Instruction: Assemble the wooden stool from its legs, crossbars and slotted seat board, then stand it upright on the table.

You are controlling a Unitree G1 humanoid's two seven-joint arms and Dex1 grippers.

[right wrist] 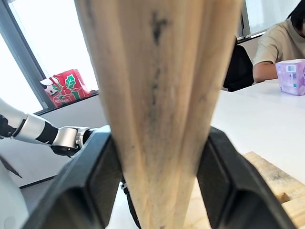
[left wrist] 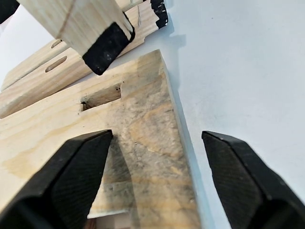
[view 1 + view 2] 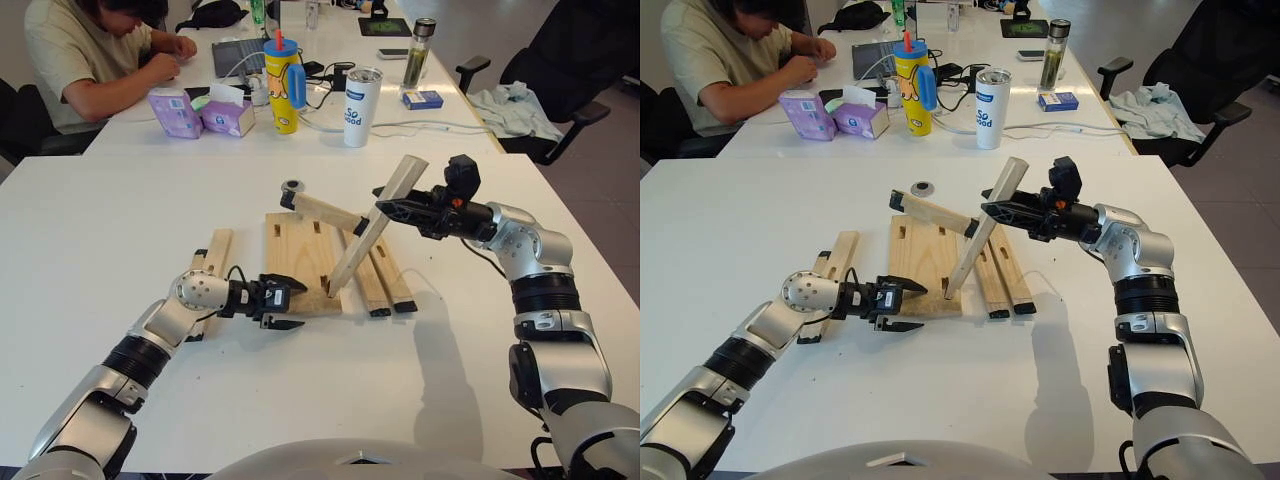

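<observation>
The left arm (image 3: 150, 335) lies stretched forward and low, the left gripper (image 3: 290, 303) with its fingers spread apart, while the right arm (image 3: 540, 290) is bent at the elbow, forearm raised and turned inward, the right gripper (image 3: 384, 208) clamped on a slanting wooden leg (image 3: 360, 245).

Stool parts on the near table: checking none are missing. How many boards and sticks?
Seat board: 1
Joined sticks in right gripper: 2
Flat sticks: 4, left pair partly hidden
Total: 7
</observation>
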